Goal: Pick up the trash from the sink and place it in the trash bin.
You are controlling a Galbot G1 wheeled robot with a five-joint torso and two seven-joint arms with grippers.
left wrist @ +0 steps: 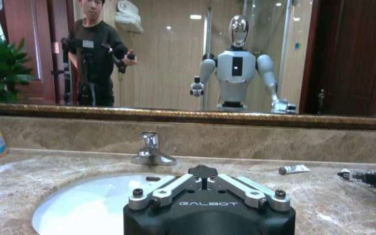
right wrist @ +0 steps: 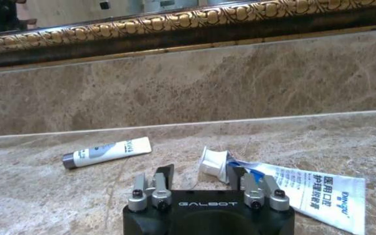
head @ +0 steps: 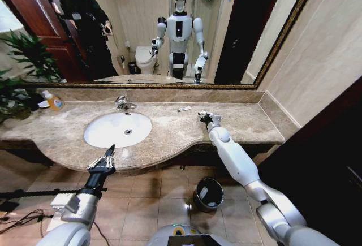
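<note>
On the beige marble countertop [head: 169, 133], right of the white oval sink [head: 96, 136], my right gripper [head: 205, 117] hangs low and open. Seen from the right wrist, the right gripper [right wrist: 199, 177] has its fingers either side of the white cap end of a white-and-blue toothpaste tube [right wrist: 299, 193] lying flat. A small white tube [right wrist: 106, 152] with a dark cap lies a little farther toward the mirror wall; it is also visible as a small tube [head: 184, 109] from above. The left gripper [head: 111, 150] is shut and empty at the counter's front edge before the sink [left wrist: 90, 205]. The dark trash bin [head: 208, 194] stands on the floor below the counter.
A chrome faucet [head: 123, 103] stands behind the basin, and an orange-liquid soap bottle [head: 54, 101] sits at the far left by a potted plant [head: 17, 70]. A gold-framed mirror [head: 169, 31] covers the wall. Cables lie on the tiled floor [head: 22, 215] at the left.
</note>
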